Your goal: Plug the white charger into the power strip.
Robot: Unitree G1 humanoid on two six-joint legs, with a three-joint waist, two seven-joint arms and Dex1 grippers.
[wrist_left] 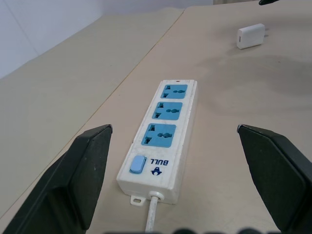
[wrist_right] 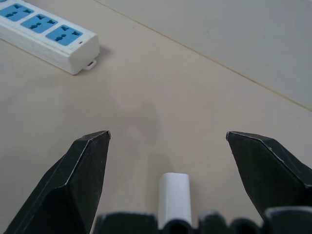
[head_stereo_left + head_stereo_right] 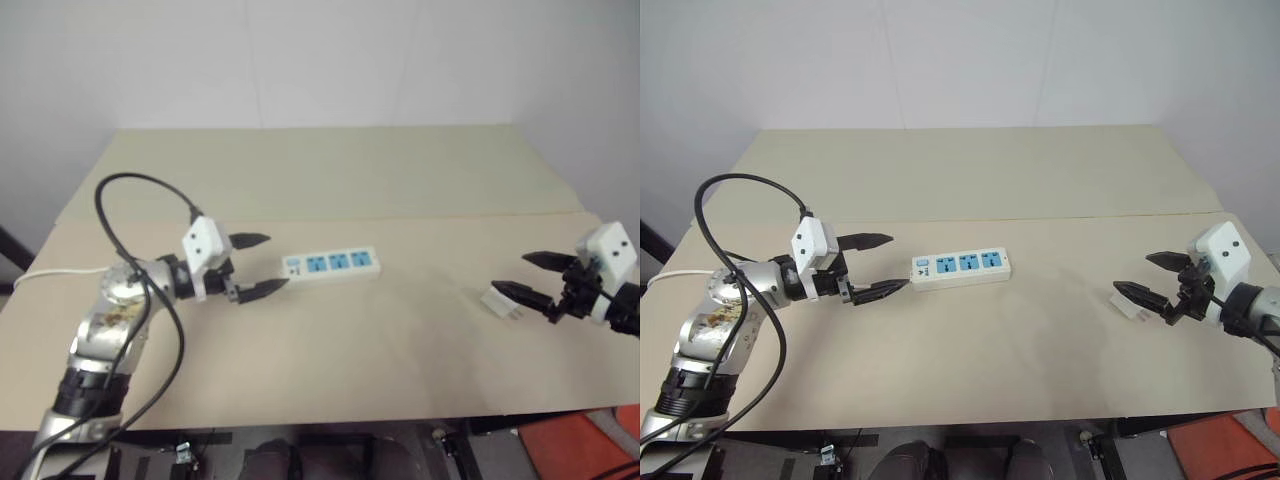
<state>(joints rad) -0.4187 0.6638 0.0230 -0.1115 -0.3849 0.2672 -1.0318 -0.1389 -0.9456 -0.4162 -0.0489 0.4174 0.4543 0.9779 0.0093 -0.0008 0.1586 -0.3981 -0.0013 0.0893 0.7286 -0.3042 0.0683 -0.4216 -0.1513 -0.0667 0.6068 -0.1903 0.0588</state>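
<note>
A: Head view: pre-grasp step. Power strip [image 3: 960, 268] at frame centre; left gripper [image 3: 876, 265] spread wide just left of its switch end, pointing right. White charger [image 3: 1133, 304] lower right on the table [image 3: 970, 170], right gripper [image 3: 1158, 277] gaping over it, empty.

B: Left wrist view: strip [image 1: 162, 136] between splayed fingers [image 1: 85, 170].

A: Right wrist view: charger [image 2: 174, 197] centred low. Next, probably: close, lift, carry to a socket.

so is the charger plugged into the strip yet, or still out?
Out. The white charger lies on the table below the open right hand fingers, well apart from the power strip, whose three sockets are bare.
</note>
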